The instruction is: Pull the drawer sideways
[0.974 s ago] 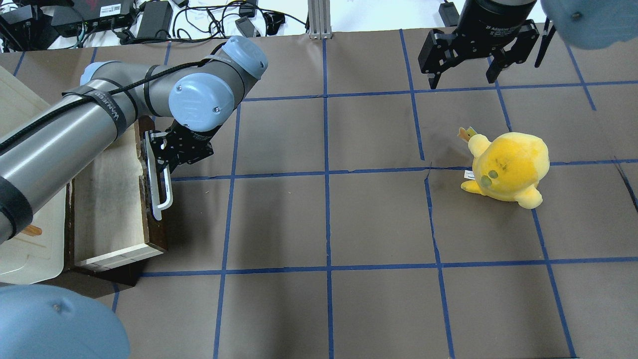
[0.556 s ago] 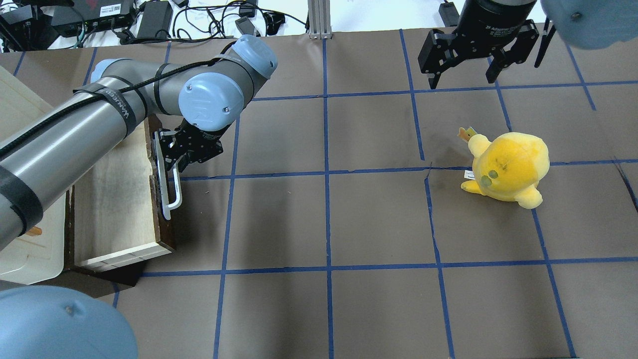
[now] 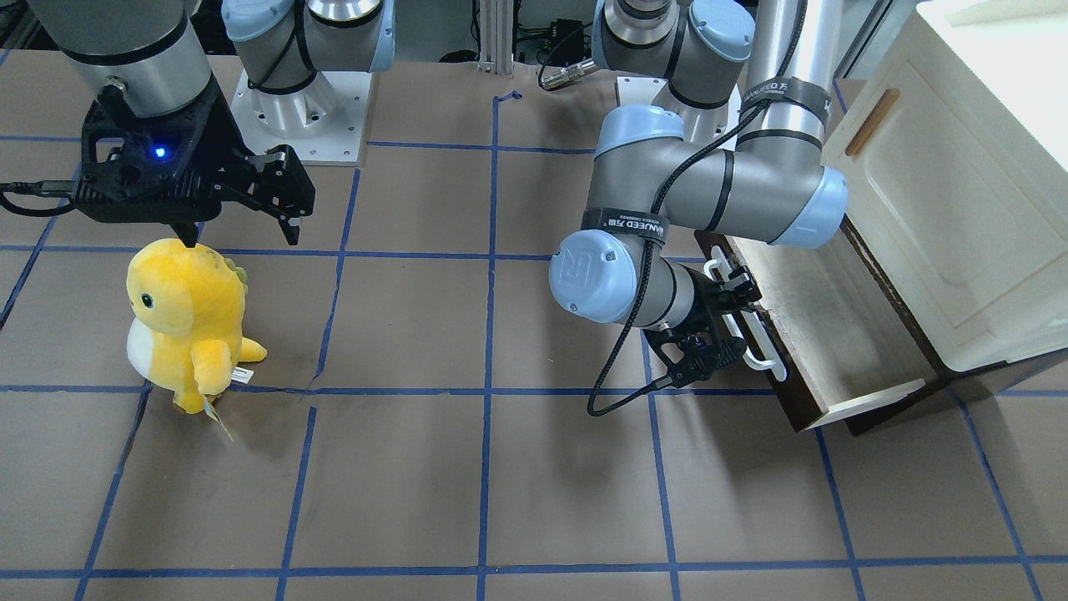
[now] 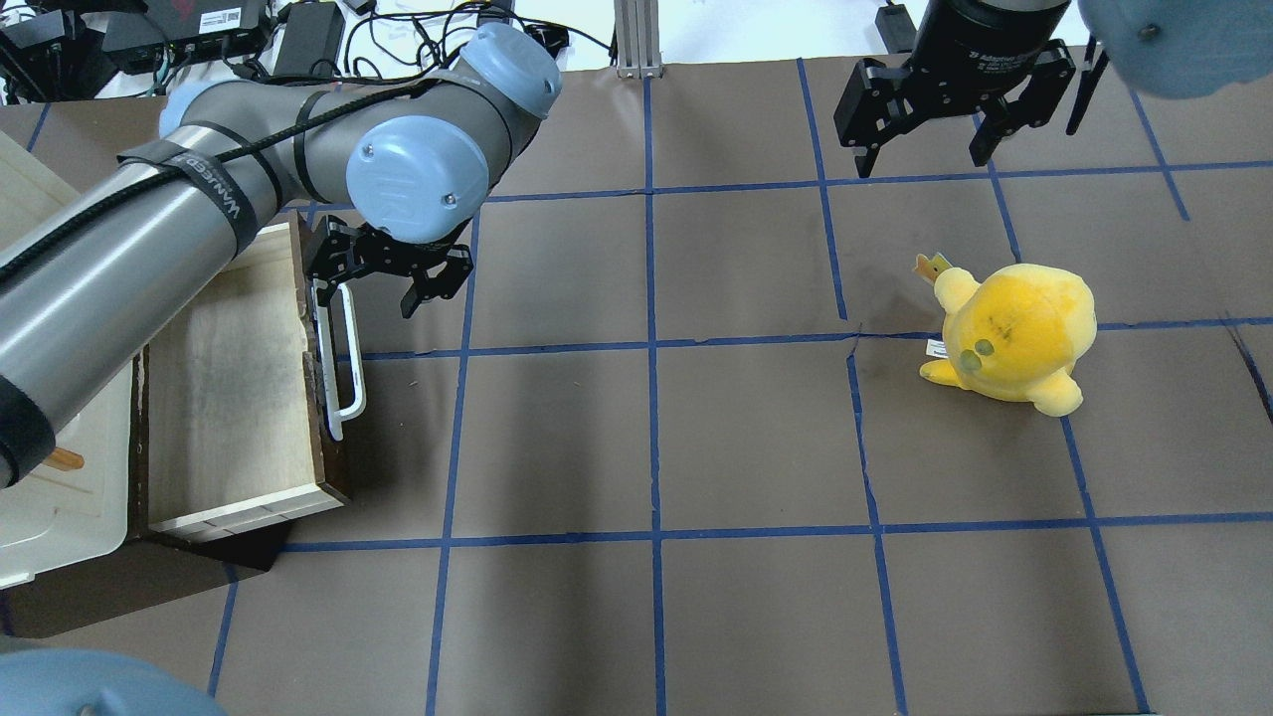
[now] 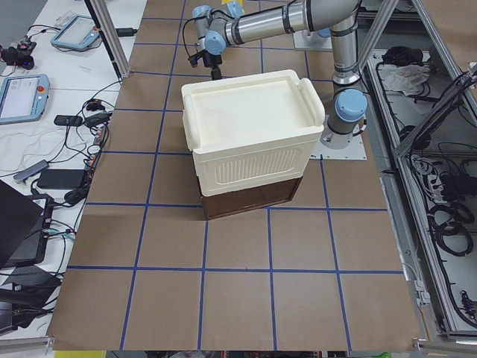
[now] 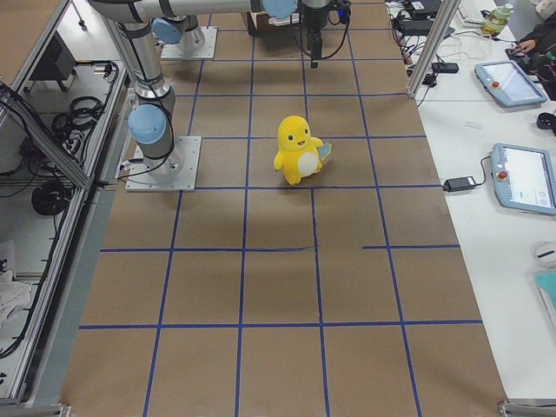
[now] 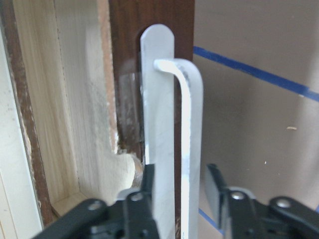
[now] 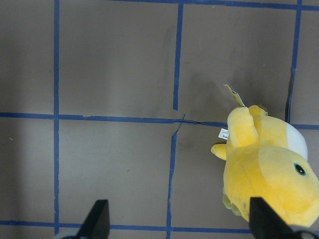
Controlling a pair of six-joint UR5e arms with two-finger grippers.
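Observation:
The drawer (image 4: pixel 219 378) stands slid out from under the cream box, its pale wood bottom bare and its dark front panel (image 7: pixel 124 59) facing the table's middle. Its white bar handle (image 4: pixel 343 363) (image 3: pixel 755 342) (image 7: pixel 188 124) runs along that panel. My left gripper (image 4: pixel 378 276) (image 3: pixel 719 327) is open at the handle's far end. In the left wrist view the bar passes between the two fingers (image 7: pixel 215 186) with a gap showing. My right gripper (image 4: pixel 927 139) (image 3: pixel 238 224) (image 8: pixel 180 221) hangs open above the table, holding nothing.
A big cream-white plastic box (image 3: pixel 959 209) (image 5: pixel 253 134) sits on the brown casing (image 5: pixel 250 198) that holds the drawer. A yellow plush toy (image 4: pixel 1009 338) (image 3: pixel 183 325) (image 8: pixel 269 174) stands below the right gripper. Cables and power bricks (image 4: pixel 308 35) lie past the far edge.
The left gripper, shut on the handle earlier, drew the drawer a little to the right. It has since opened and shifted toward the handle's far end. The right arm stayed still.

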